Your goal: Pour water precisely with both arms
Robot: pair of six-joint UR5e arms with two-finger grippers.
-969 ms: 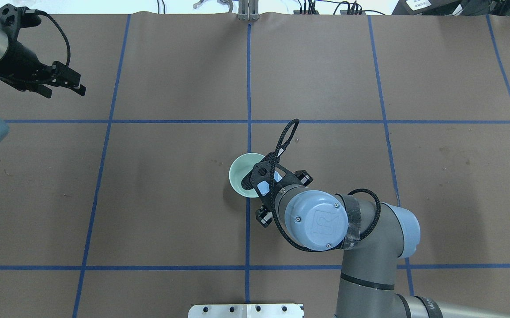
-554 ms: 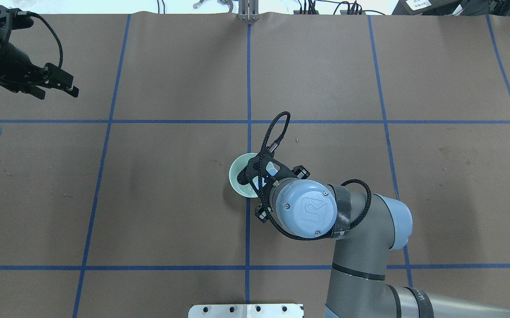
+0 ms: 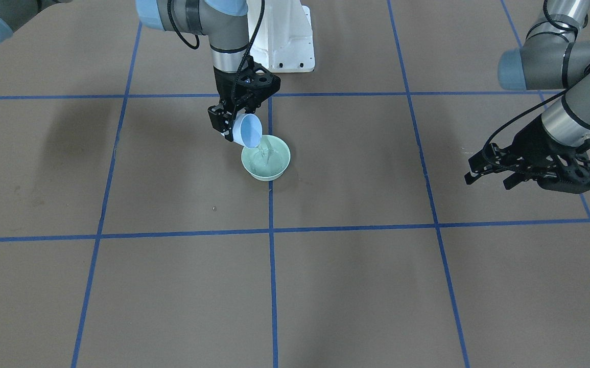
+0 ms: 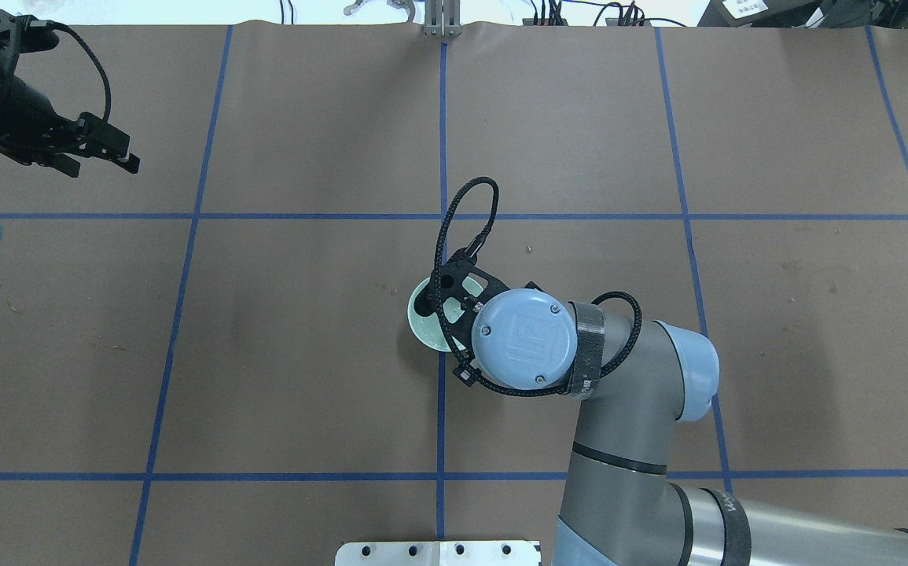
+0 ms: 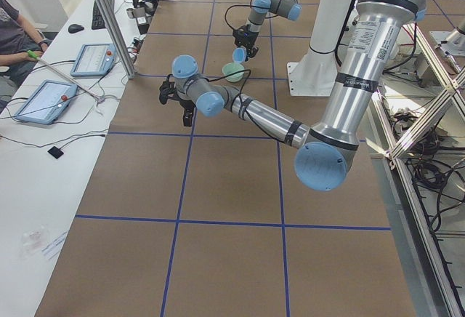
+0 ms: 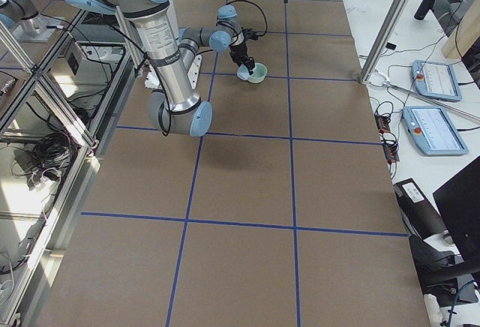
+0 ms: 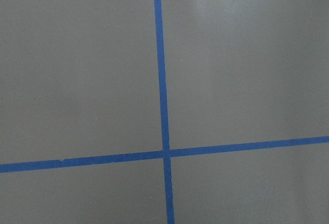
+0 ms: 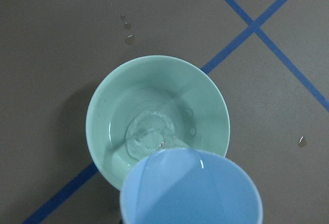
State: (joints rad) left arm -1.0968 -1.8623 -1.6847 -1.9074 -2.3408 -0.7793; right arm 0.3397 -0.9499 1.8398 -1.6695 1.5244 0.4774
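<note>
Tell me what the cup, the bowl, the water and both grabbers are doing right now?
bowl: upright on the table, some water inside.
cup: tipped over the bowl, pouring.
water: running from cup into bowl.
drops: spilled on the table beside the bowl.
right gripper: shut on the cup.
left gripper: open, empty, away from the bowl.

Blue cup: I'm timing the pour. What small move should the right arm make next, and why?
Probably hold the tilt a moment: the blue cup in the right claw is tipped over the green bowl, a thin stream of water is falling, and only a little has pooled.
</note>
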